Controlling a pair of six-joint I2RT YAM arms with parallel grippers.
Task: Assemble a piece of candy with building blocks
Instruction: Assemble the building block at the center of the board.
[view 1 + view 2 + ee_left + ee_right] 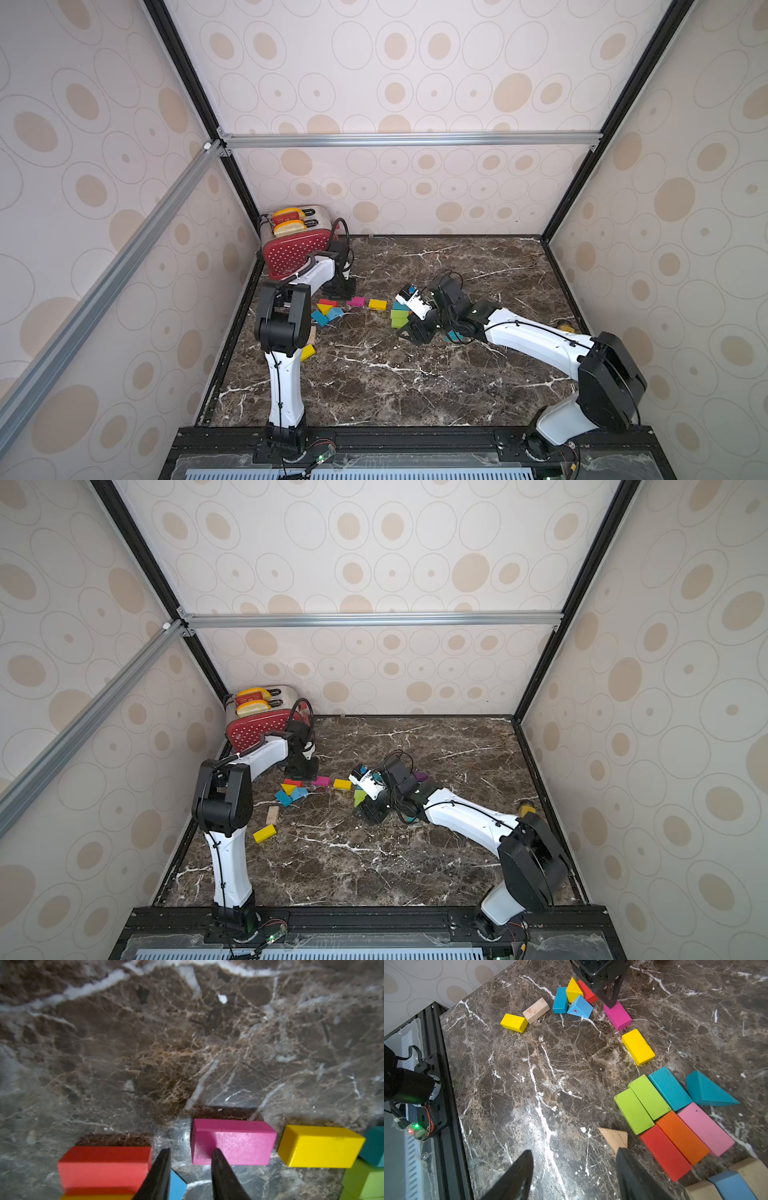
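On the bench [415,374], the bright pink brick [355,301] is lying at about nine o'clock from the packed bricks [400,318]. It is looking light, hard and slippery, so pinching across its long sides is probably going to work best. The left fingers [160,1172] are standing narrow at its end, gripping nothing I can see, and the right fingers [517,1174] are hanging wide and empty.

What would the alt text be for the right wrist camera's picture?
Six bright bricks lie packed side by side on a dark marble table, a teal wedge beside them. Farther off, the left pincer points down at one end of a magenta brick among scattered blocks.
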